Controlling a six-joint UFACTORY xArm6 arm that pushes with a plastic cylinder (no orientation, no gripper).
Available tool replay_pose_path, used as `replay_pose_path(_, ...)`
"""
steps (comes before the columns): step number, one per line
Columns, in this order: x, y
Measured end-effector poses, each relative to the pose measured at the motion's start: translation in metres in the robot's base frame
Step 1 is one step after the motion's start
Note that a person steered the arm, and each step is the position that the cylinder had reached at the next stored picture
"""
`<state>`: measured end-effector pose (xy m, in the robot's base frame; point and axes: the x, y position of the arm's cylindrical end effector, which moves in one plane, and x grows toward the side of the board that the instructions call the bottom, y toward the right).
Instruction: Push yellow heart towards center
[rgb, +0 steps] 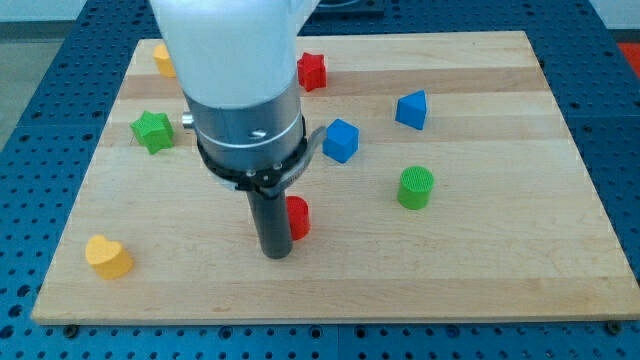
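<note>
The yellow heart (108, 257) lies near the board's bottom left corner. My tip (276, 253) is the lower end of the dark rod, below the board's middle and well to the right of the heart, apart from it. A red block (297, 217) sits right beside the rod on its right, partly hidden by it.
A green star (152, 131) is at the left. A yellow block (163, 59) is at the top left, partly hidden by the arm. A red star (312, 71), a blue cube (340, 140), a blue block (411, 110) and a green cylinder (415, 187) lie to the right on the wooden board (500, 270).
</note>
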<state>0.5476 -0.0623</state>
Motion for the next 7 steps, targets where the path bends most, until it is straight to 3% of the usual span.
replay_pose_path(1,-0.020,0.000)
replay_pose_path(2,-0.007,-0.006)
replay_pose_path(3,0.061,-0.055)
replay_pose_path(4,0.070,-0.097)
replay_pose_path(5,0.063,-0.175)
replay_pose_path(7,0.055,-0.201)
